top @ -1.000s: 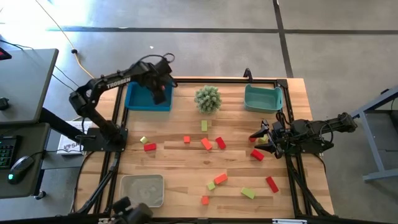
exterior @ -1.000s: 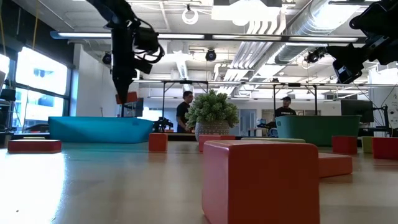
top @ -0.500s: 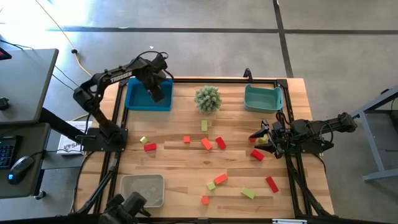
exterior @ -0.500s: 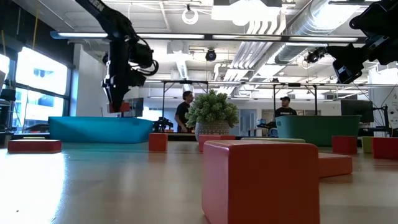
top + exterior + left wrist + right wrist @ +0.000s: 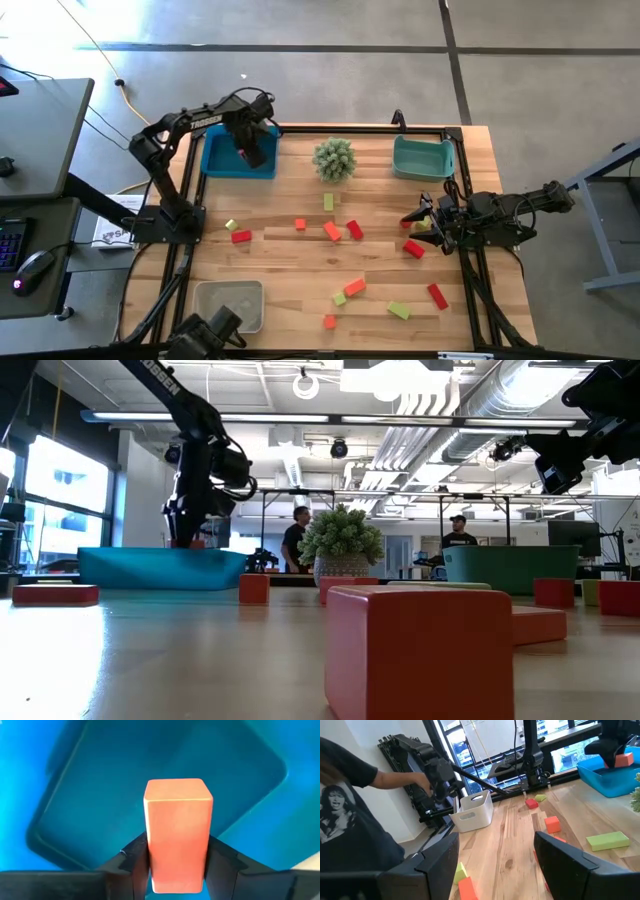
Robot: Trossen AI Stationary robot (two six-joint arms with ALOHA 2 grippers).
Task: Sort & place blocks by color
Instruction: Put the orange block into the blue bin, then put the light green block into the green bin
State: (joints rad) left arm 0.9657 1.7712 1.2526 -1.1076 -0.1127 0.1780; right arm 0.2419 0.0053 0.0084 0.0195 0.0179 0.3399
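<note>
Hovering over the blue bin [image 5: 222, 160], left gripper [image 5: 252, 153] clamps an orange-red block [image 5: 177, 832] just above its floor; drop step, next likely release. Right gripper [image 5: 424, 220] waits at table's right edge, fingers apart, empty. Other blocks [image 5: 333, 232] lie scattered mid-table.

Left arm reaches to far left of surface, wrist bent down, left claw [image 5: 252, 152] clamped on orange-red block [image 5: 178, 832]. Right arm folded low at right edge, right claw [image 5: 418, 220] fingers spread, pointing left.
</note>
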